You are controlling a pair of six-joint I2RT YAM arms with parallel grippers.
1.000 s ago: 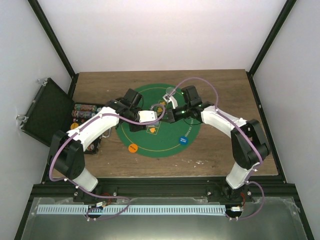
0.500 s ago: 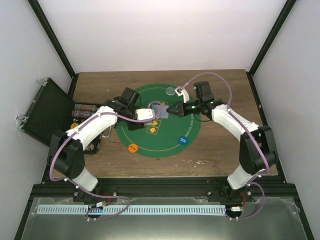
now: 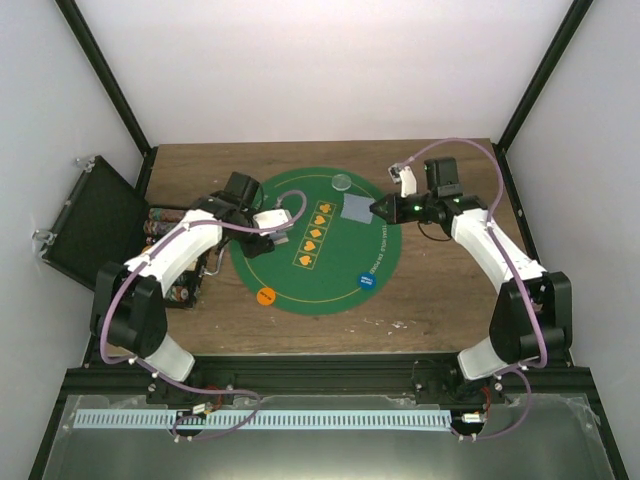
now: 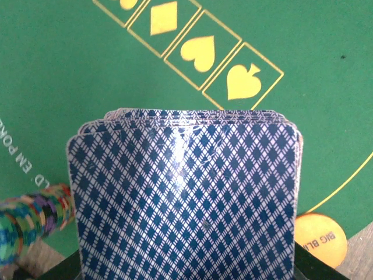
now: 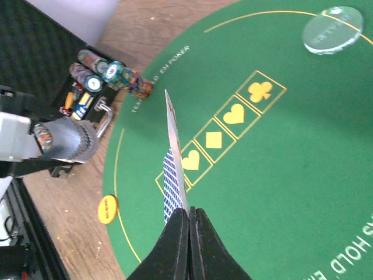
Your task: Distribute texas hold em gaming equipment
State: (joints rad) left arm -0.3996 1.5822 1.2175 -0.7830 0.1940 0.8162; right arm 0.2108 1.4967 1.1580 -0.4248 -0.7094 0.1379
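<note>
Both arms have swung apart. The left tool pinches the deck at 9 o'clock on the mat. The right tool pinches one card, jutting toward 9 o'clock, over the mat's 1 o'clock.

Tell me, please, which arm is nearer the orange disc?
Left. The left arm ends over the mat's left side, beyond the orange disc; the right arm is across the mat.

Light: bright, even; shadows faint.
Glare: pale streak on cards ahead of left gripper.
Focus: card in right gripper sharp.
</note>
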